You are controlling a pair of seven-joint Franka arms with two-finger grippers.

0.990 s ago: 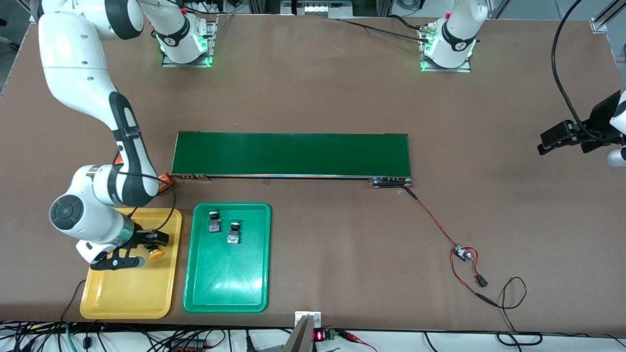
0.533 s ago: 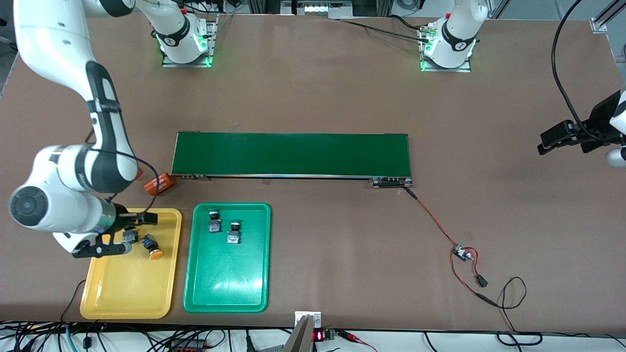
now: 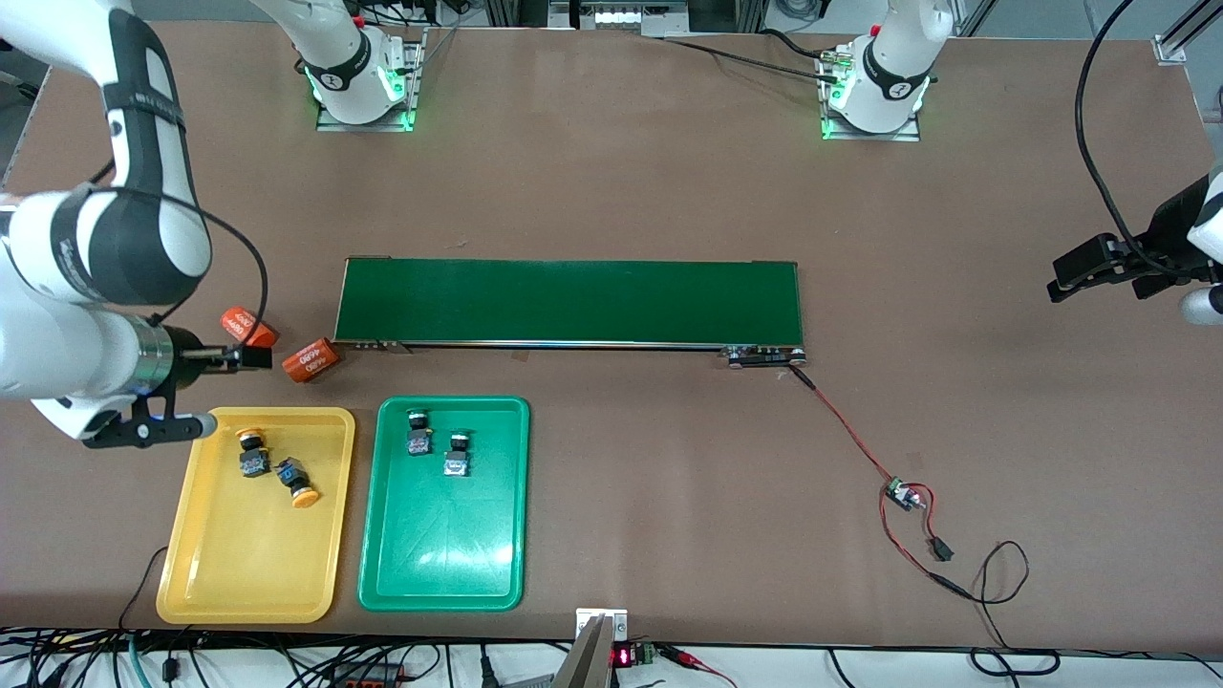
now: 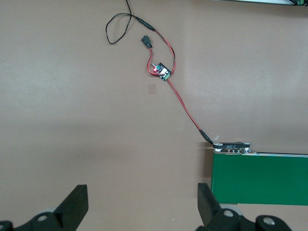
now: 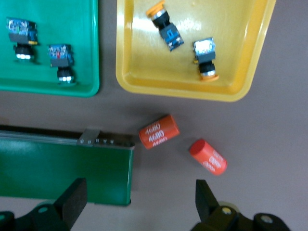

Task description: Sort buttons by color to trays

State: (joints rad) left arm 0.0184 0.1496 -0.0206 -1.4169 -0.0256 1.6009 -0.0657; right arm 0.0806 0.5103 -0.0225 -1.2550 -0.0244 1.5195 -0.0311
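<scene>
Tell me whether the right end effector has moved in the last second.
Yes. The right end effector has left the yellow tray, open and empty, drawing back toward the orange cylinders at the tray's farther edge.

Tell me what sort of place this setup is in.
Probably a robotics lab test bench, not a factory line: two arms are bolted to one brown table, a short conveyor belt runs off a loose wired circuit board, and cables hang along the table's edge.
</scene>
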